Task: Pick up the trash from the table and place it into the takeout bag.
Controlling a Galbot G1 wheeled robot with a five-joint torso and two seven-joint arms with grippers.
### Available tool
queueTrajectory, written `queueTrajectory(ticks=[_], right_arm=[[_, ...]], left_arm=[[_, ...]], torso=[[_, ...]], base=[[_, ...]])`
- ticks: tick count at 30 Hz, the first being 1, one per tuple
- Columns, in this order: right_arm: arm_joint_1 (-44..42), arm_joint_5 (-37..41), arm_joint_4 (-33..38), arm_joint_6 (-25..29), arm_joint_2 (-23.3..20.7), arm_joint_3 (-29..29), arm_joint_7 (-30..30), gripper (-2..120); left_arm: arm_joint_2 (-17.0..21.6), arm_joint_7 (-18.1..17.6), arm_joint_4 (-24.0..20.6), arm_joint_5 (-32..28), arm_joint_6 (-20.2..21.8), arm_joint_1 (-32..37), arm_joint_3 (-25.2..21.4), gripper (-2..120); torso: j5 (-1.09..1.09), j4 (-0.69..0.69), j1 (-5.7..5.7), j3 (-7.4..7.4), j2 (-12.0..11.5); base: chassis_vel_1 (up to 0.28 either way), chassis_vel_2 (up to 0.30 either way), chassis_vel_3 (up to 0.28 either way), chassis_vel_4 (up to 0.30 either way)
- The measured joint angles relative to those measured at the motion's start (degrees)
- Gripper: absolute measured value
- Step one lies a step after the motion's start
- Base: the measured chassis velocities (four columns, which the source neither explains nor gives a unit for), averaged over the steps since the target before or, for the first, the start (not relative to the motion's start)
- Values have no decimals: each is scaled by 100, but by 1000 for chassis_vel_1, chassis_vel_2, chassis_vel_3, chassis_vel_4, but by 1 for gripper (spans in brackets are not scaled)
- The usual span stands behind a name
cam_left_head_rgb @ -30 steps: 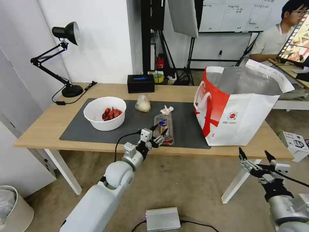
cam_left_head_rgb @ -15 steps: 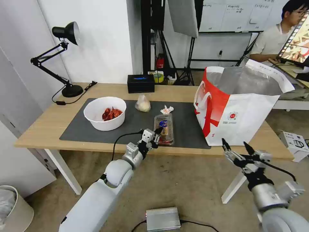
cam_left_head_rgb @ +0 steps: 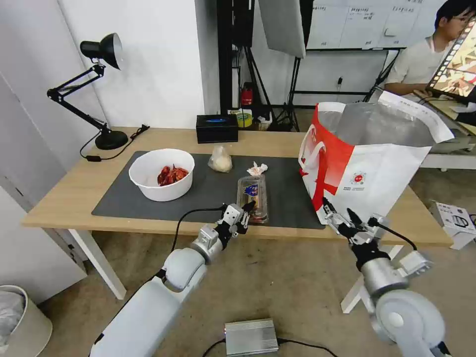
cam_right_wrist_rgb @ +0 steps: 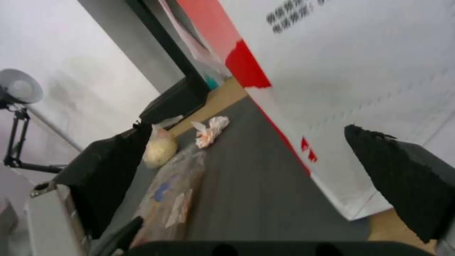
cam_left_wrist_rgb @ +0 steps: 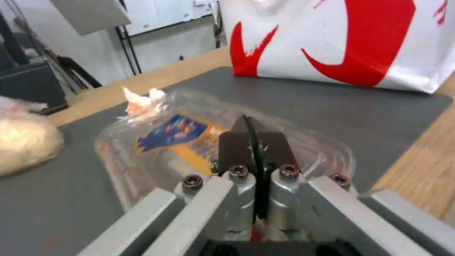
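Observation:
A clear clamshell box (cam_left_head_rgb: 253, 191) (cam_left_wrist_rgb: 156, 142) (cam_right_wrist_rgb: 173, 199) lies on the dark mat (cam_left_head_rgb: 208, 193) of the table (cam_left_head_rgb: 74, 193). My left gripper (cam_left_head_rgb: 246, 210) (cam_left_wrist_rgb: 252, 142) is at the box's near end, fingers pressed together on its rim. Behind the box lie a crumpled tissue (cam_left_head_rgb: 257, 169) (cam_left_wrist_rgb: 142, 101) (cam_right_wrist_rgb: 211, 131) and a small knotted bag (cam_left_head_rgb: 220, 159) (cam_left_wrist_rgb: 26, 142) (cam_right_wrist_rgb: 159, 151). A white bowl (cam_left_head_rgb: 161, 173) of red shells stands to the left. The takeout bag (cam_left_head_rgb: 372, 168) (cam_left_wrist_rgb: 341, 39) (cam_right_wrist_rgb: 355, 71) stands open on the right. My right gripper (cam_left_head_rgb: 338, 208) (cam_right_wrist_rgb: 256, 170) is open by its front lower corner.
A black box (cam_left_head_rgb: 216, 128) and a desk lamp (cam_left_head_rgb: 99, 99) stand at the table's back. On the floor are a silver unit (cam_left_head_rgb: 250, 337), a white bin (cam_left_head_rgb: 20, 317) at the left and a white device (cam_left_head_rgb: 453, 220) at the right.
My left gripper's fingers have closed at the clamshell box's near end. My right arm has moved forward and to the left, to the bag's front corner.

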Motion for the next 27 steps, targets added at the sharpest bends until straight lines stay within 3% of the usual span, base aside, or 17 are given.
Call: queueTrajectory(ticks=[15, 27], right_arm=[[570, 868, -226, -215, 88, -413, 351, 100], [1213, 1322, -849, -262, 84, -878, 403, 100]], left_arm=[[-60, 9, 125, 320, -90, -40, 69, 0], [-32, -30, 138, 353, -90, -71, 48, 0]], torso=[[0, 1, -1, 0, 1], [0, 1, 0, 0, 0]], base=[[0, 0, 0, 0], [0, 0, 0, 0]])
